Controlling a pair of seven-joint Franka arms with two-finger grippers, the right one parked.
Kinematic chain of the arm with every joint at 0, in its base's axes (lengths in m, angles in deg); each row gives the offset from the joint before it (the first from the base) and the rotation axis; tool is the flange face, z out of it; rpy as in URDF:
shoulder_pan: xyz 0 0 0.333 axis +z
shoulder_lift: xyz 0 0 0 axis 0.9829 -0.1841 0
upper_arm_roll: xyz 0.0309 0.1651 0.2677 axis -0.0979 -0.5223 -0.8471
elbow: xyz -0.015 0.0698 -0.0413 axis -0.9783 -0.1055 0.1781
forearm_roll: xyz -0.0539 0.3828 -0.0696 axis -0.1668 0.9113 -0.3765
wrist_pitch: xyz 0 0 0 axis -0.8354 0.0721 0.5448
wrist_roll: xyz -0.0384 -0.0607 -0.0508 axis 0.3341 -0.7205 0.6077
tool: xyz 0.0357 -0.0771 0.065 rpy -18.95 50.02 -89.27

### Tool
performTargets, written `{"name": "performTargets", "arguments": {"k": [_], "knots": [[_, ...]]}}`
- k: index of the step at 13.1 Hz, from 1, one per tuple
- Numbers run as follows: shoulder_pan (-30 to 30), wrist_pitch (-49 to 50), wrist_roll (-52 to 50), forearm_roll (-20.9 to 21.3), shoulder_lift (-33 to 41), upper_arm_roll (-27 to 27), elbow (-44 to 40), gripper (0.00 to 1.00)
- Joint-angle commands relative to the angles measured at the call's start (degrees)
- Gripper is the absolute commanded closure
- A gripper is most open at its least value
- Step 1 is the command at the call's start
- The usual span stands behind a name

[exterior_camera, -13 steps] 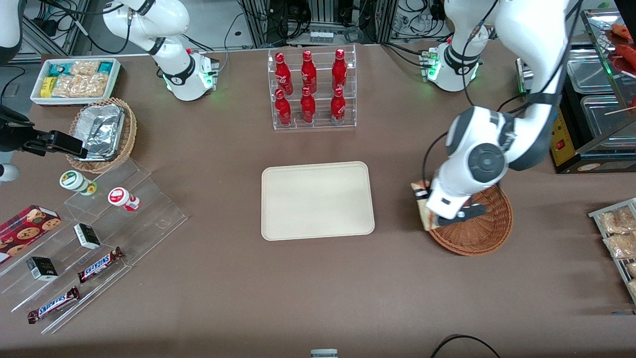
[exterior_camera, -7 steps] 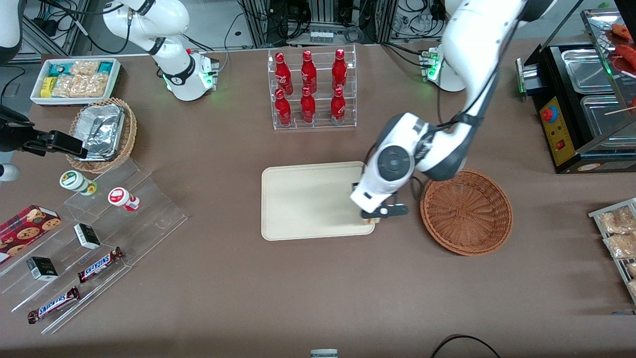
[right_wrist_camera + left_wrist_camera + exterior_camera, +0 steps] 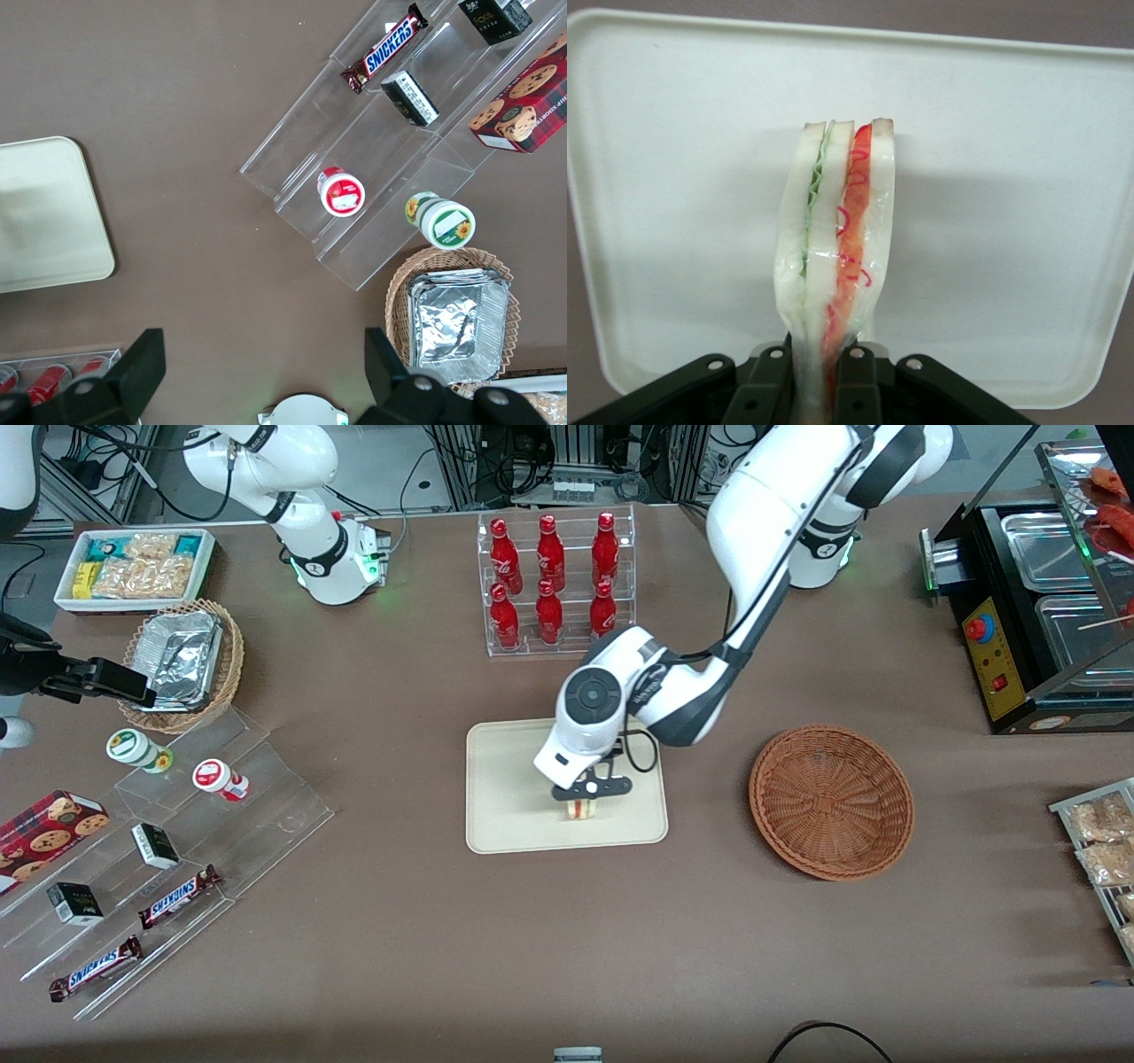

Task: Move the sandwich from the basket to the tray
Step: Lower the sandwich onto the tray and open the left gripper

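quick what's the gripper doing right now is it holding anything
Gripper: shut on the sandwich, holding it above the tray.

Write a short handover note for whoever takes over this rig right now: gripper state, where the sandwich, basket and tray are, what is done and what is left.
Gripper: shut on the sandwich, over the tray.
Sandwich: pinched by one end between the fingers, filling edge facing the wrist camera, hanging above the tray's surface; I cannot tell whether it touches it.
Basket: on the table beside the tray, toward the working arm's end, nothing in it.
Done: sandwich is out of the basket and over the tray.
Left: lower it if needed, open the gripper, pull the arm clear.
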Motion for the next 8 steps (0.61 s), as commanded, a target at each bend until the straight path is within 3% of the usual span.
{"name": "performTargets", "arguments": {"k": [1,8], "knots": [[-2.33,0.30,-4.99,3.65,-2.90,-0.86,-3.99,1.00],[-2.86,-0.23,-8.78,4.19,-5.00,-0.86,-5.13,1.00]]}}
